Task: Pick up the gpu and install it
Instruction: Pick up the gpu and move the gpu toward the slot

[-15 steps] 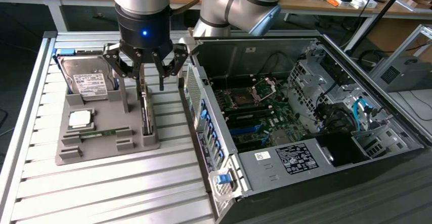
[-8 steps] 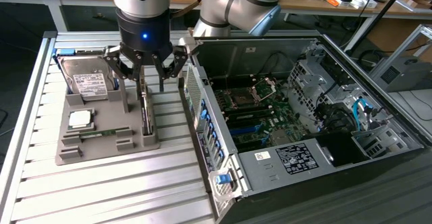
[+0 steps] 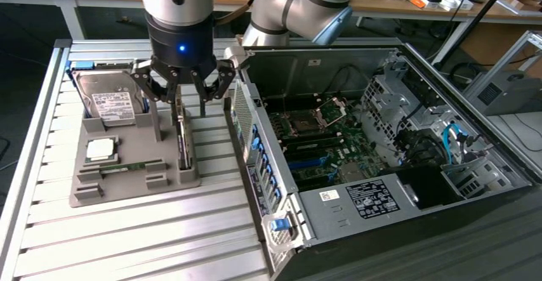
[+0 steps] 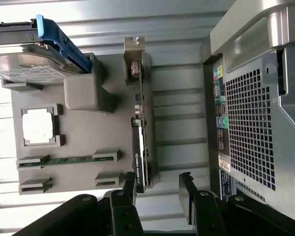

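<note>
Green gpu (image 4: pixel 140 142) stands on edge just below the open hand (image 4: pixel 157 179) — not gripped.

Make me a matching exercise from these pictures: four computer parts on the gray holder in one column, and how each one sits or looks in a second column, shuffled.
Parts
1. gpu
2. hard drive
3. memory stick
4. processor

Descriptions
A. square, lying in a square recess
B. standing on edge, under the open tool
C. standing on its long edge, held at its ends by slotted holders
D. silver, white label facing the front

Pairs: 1-B, 2-D, 3-C, 4-A
</note>
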Controlling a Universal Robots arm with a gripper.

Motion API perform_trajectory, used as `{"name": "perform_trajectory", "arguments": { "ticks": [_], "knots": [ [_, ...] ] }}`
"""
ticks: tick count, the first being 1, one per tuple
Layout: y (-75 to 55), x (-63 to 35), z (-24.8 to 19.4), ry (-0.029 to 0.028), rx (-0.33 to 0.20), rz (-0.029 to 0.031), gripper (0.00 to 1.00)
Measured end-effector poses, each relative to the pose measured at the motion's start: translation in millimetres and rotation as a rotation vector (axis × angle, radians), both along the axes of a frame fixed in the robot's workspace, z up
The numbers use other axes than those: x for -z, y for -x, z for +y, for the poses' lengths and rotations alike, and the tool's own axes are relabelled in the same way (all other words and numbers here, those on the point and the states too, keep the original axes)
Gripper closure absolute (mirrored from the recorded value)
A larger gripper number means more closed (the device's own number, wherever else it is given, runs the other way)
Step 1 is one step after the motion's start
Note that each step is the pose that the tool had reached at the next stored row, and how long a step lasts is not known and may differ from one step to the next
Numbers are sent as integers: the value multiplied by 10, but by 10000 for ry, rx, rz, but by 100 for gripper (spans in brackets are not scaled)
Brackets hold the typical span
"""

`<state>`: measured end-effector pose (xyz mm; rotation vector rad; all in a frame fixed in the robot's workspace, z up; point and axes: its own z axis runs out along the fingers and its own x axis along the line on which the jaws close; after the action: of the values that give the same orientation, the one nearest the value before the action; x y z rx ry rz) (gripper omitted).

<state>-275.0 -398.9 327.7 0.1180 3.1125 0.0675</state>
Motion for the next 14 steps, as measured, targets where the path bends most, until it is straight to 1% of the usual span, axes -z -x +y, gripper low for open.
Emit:
{"name": "perform_trajectory", "arguments": {
  "ticks": [14],
  "knots": [
    [0, 44, 0, 1, 0, -1, 52]
  ]
}}
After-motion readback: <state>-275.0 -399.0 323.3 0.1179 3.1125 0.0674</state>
